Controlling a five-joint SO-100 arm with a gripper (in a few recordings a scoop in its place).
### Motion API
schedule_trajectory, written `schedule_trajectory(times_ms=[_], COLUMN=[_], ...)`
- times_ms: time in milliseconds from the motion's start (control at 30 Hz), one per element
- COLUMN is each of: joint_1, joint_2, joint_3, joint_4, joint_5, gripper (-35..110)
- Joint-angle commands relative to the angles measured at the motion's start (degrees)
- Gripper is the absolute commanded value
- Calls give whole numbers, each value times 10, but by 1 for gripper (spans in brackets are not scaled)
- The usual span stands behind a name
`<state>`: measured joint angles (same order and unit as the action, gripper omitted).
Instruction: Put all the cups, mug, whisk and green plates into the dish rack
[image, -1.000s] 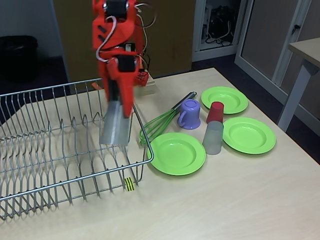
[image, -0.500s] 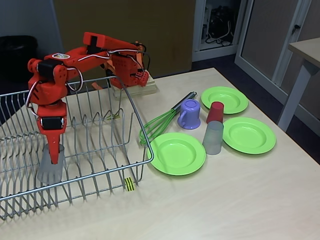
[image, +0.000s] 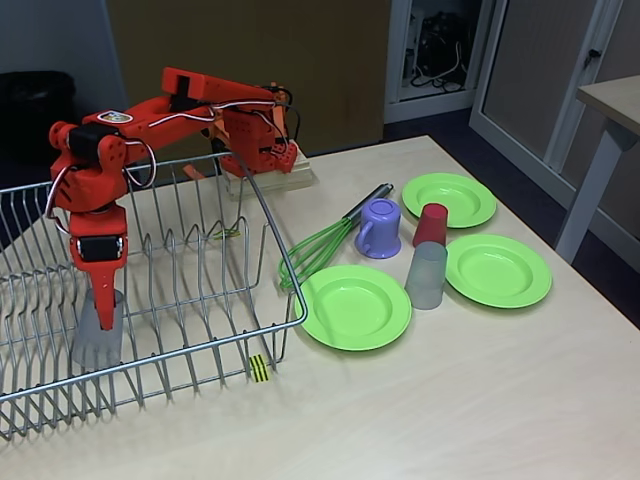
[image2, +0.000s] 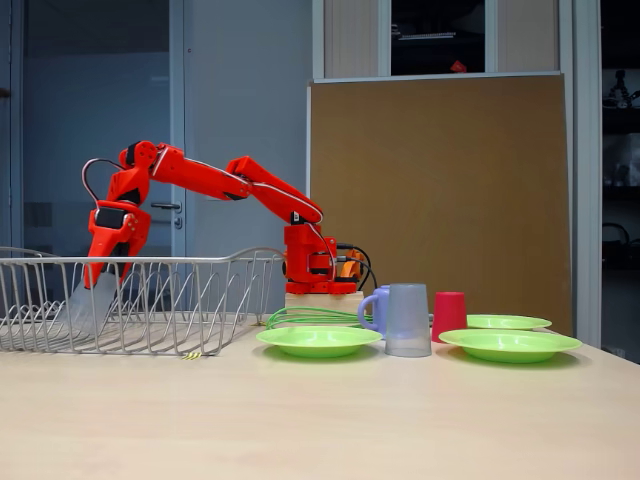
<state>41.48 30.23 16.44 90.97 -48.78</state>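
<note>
My red gripper (image: 102, 300) is opening to let go of a frosted-grey cup (image: 96, 340), which is low inside the wire dish rack (image: 200, 345) near the rack's front left; in the side-on fixed view the gripper (image2: 97, 282) and that cup (image2: 86, 305) sit behind the rack (image2: 160, 262) wires. On the table right of the rack lie the green whisk (image: 318, 250), the purple mug (image: 379, 228), the red cup (image: 431, 224), a second grey cup (image: 427, 275) and three green plates (image: 356, 306) (image: 497, 270) (image: 449, 199).
The arm's base (image: 262, 150) stands on a wooden block behind the rack's right end. A yellow-and-black tag (image: 259, 368) hangs on the rack's front. Bare tabletop (image: 430, 410) stretches in front of the plates; another table's corner (image: 612, 105) is at the far right.
The arm swung from the rack's right side to its left with the grey cup and lowered it into the rack. Over the last half second it only shifted slightly.
</note>
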Motion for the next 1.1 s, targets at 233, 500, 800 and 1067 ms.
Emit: schedule_trajectory(times_ms=[233,500,800,1067], joint_1=[-2,-1,-8,-121], joint_2=[7,17,136,367], joint_3=[-20,-27,8,256], joint_4=[-28,-30,23,63], joint_5=[-28,-33,-40,32], gripper=[36,38,38,35])
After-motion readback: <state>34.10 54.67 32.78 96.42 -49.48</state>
